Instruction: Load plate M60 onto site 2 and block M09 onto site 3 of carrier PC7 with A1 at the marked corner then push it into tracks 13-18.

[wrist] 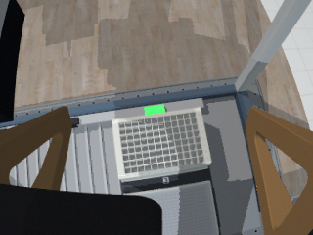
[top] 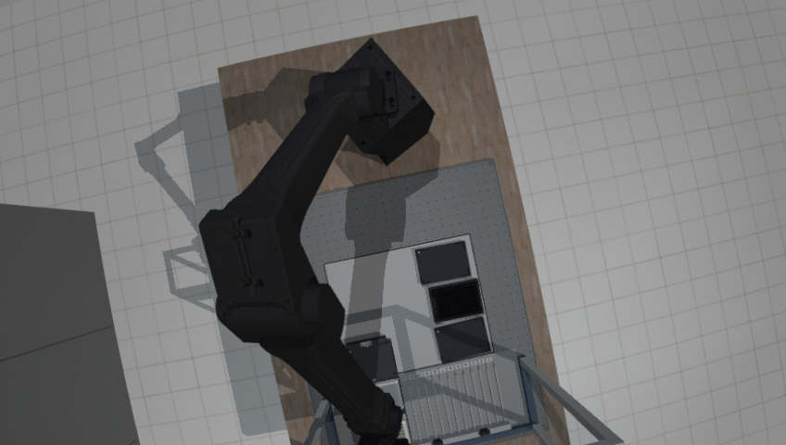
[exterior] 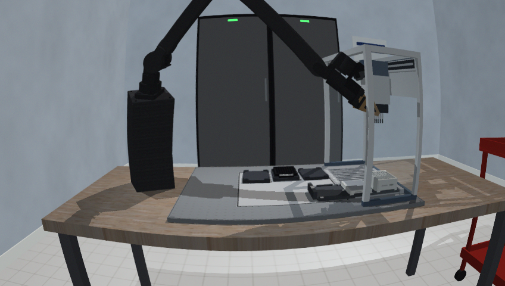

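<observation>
Pale deep-well block M09 sits flat on carrier PC7, green lamp lit behind.

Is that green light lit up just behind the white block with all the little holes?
Yes, in the wrist view a bright green lamp glows right at the far edge of the white block, below the open gripper.

Even light, hard-edged shadows, fisheye edges
</observation>
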